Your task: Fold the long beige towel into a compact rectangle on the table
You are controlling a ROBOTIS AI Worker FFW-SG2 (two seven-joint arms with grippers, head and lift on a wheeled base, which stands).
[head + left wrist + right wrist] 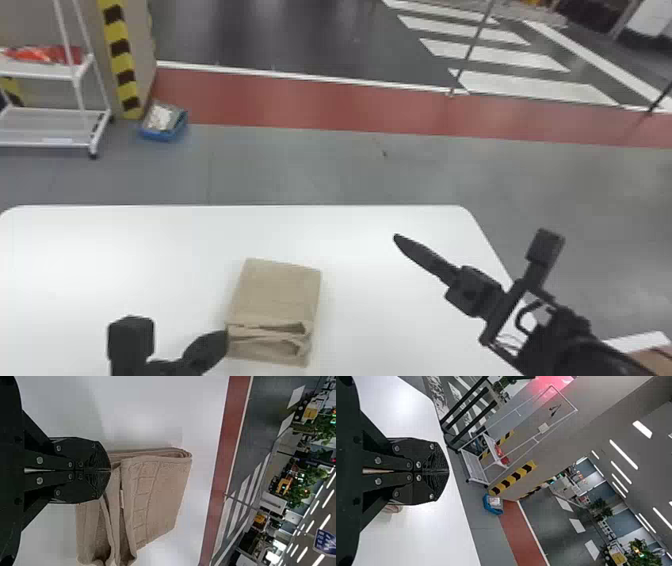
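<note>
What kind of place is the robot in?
Probably a workshop or factory hall: it has a wheeled rack, yellow-and-black warning tape, and white stripes painted on the floor.

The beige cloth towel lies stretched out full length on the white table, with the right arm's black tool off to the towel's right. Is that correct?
Not quite: the head view shows the beige cloth towel folded into a compact layered stack on the white table, not stretched out. The right arm's black tool is off to its right.
</note>
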